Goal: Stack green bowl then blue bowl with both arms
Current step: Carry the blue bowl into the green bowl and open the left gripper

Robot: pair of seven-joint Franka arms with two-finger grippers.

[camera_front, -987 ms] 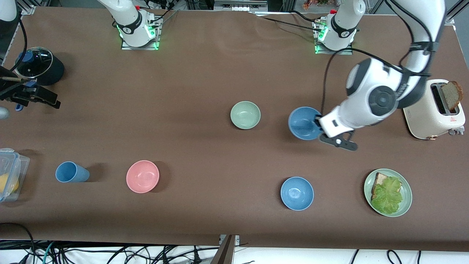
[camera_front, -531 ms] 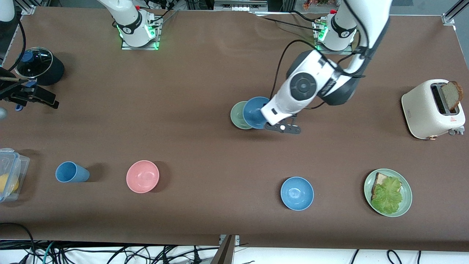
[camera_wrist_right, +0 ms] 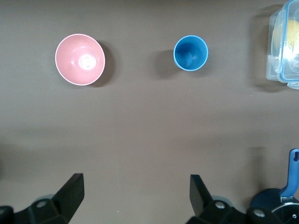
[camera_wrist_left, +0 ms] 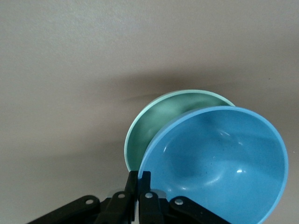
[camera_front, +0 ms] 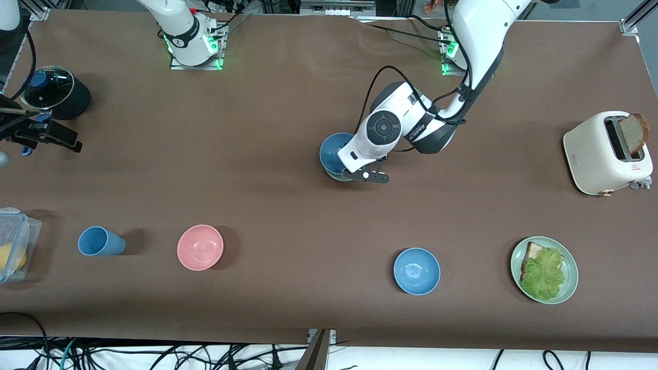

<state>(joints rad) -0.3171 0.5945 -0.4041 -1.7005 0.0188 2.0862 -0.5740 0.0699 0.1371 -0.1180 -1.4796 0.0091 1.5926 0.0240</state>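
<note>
A second blue bowl (camera_front: 417, 271) sits on the counter (camera_front: 288, 216) nearest the camera. Farther off, the left tool (camera_wrist_left: 139, 201) is clamped on the blue bowl's (camera_wrist_left: 219, 163) rim, holding it over the green bowl (camera_wrist_left: 159, 119). The right tool (camera_wrist_right: 135, 196) waits wide open, empty, over the right arm's end.

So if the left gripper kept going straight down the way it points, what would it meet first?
The left gripper, shut on the blue bowl rim, points down over the green bowl. The blue bowl would likely land in the green one first; the gap between them is unclear.
</note>
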